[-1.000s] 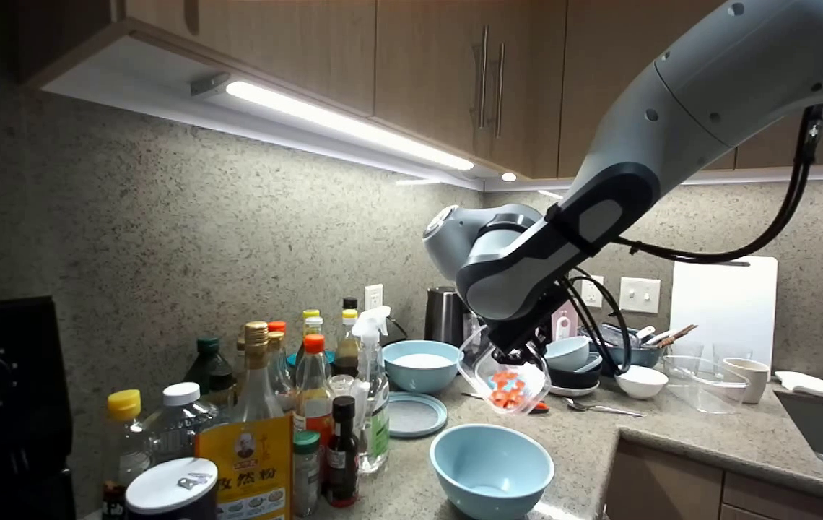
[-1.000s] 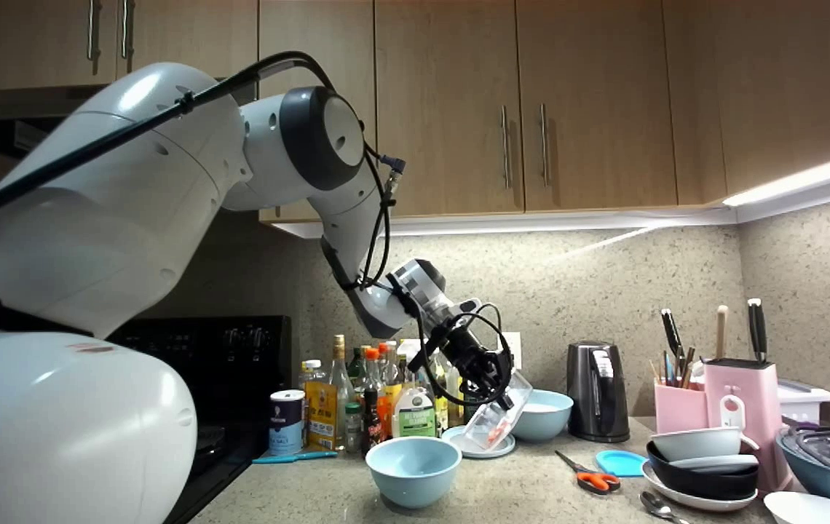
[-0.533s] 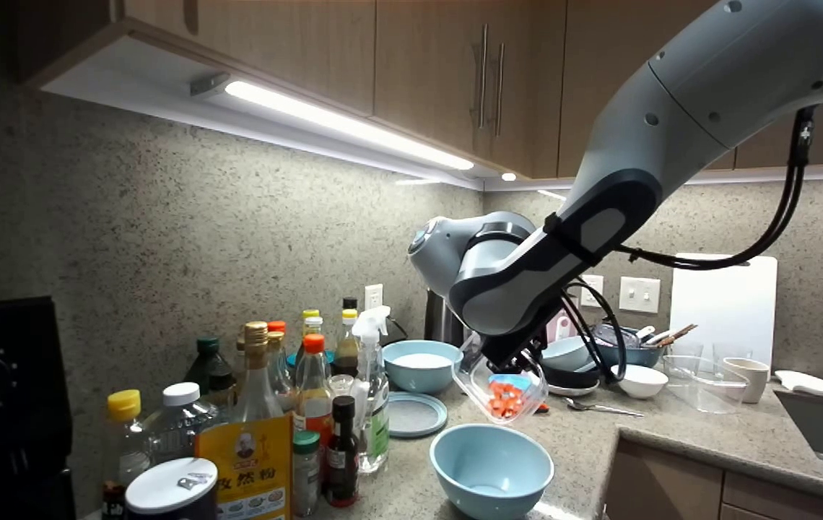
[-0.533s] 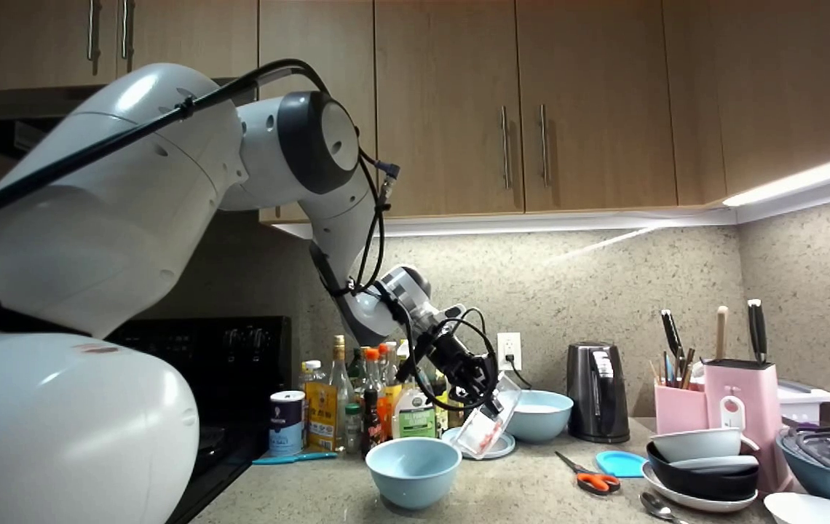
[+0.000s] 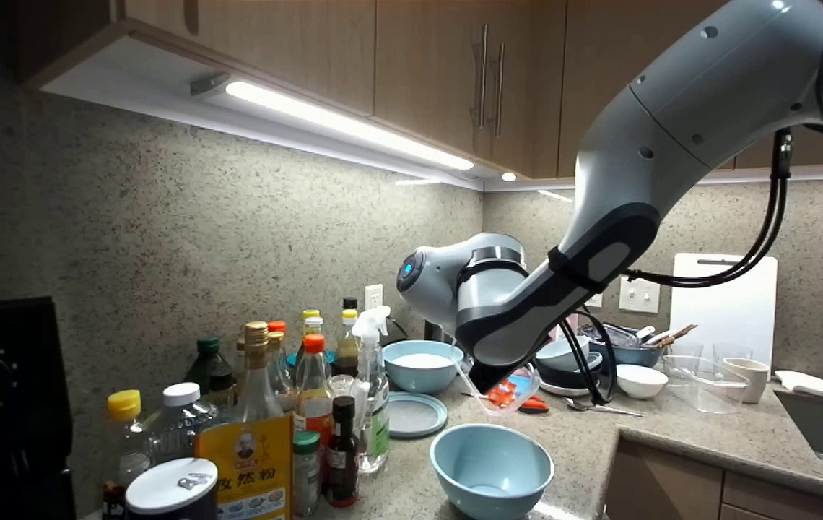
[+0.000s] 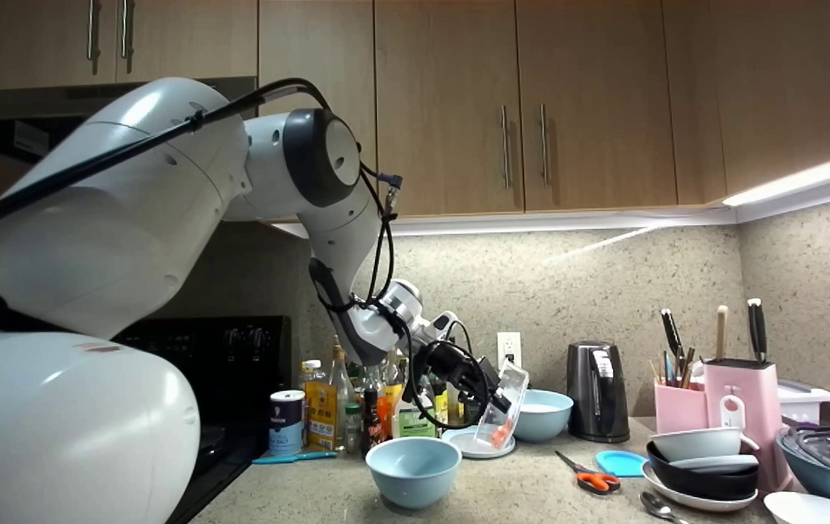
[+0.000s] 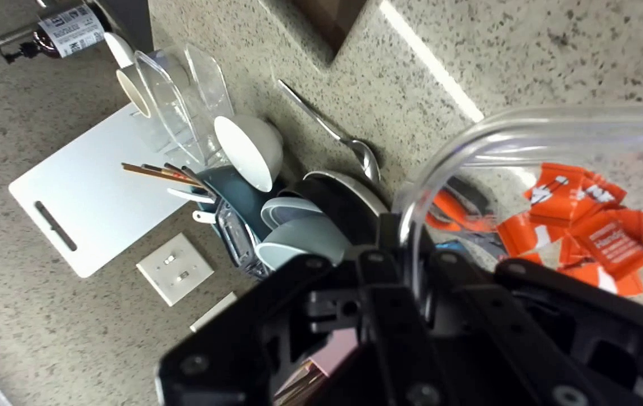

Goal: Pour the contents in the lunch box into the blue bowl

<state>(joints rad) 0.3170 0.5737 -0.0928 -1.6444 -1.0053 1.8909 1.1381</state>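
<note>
Fingers grip tilted clear box by rim, orange packets inside, blue bowl below fingers and off toward stove, so box likely needs shifting that way before pouring.

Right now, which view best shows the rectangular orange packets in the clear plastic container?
The wrist view: the rectangular orange packets are close, white print showing. Both exterior views show only an orange clump.

Bent arm, clamped jaws.
</note>
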